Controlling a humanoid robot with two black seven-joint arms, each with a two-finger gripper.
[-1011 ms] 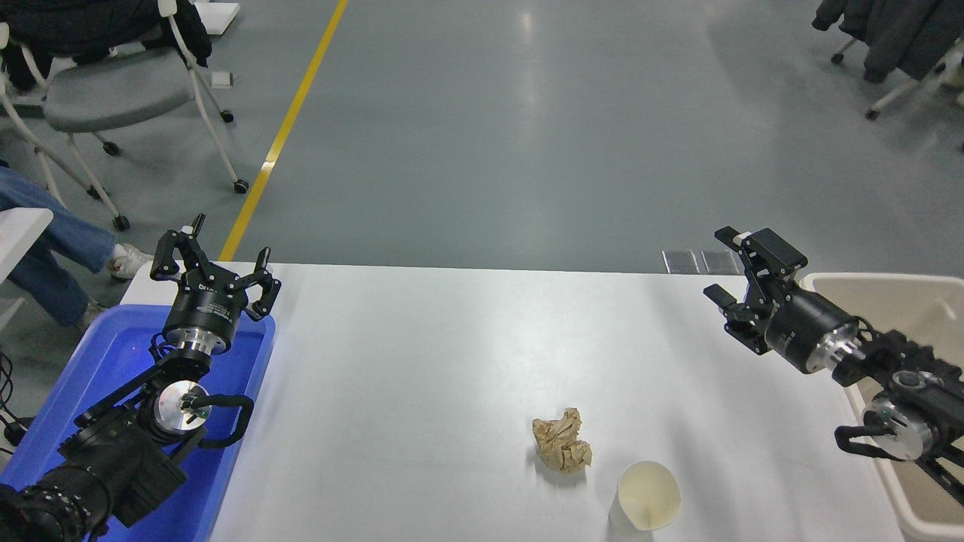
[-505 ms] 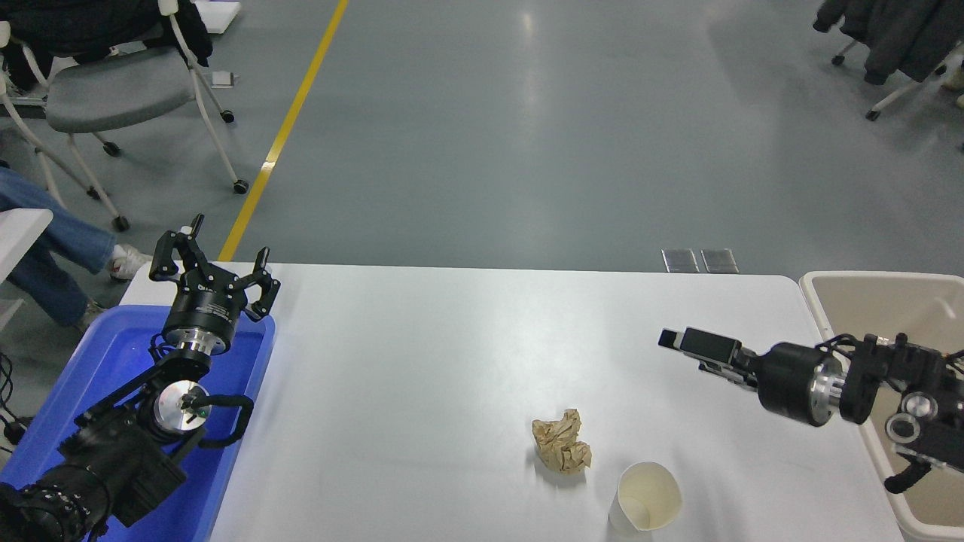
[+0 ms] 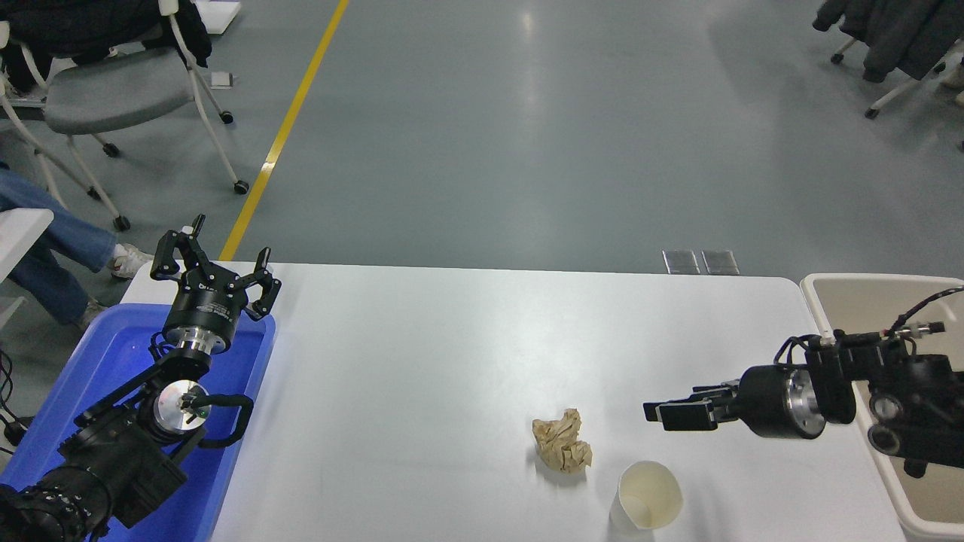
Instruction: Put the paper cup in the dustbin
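The paper cup (image 3: 646,506) is white with a cream inside and stands upright, mouth up, near the table's front edge. My right gripper (image 3: 657,412) comes in from the right, well above the table, pointing left. It is seen side-on, its fingers apart and empty, just beyond the cup and a little to its right. The beige dustbin (image 3: 866,290) stands off the table's right end, partly hidden behind my right arm. My left gripper (image 3: 215,260) is open and parked over the far end of a blue tub.
A crumpled tan paper ball (image 3: 562,450) lies just left of the cup and beyond it. The bright blue tub (image 3: 248,421) sits at the table's left end under my left arm. Chairs and a person's legs (image 3: 45,233) are at the far left.
My right arm has swung down and toward the camera, from beside the dustbin's far corner to well above the table near the cup, turning to point left. The cup, paper ball and left arm have not moved.
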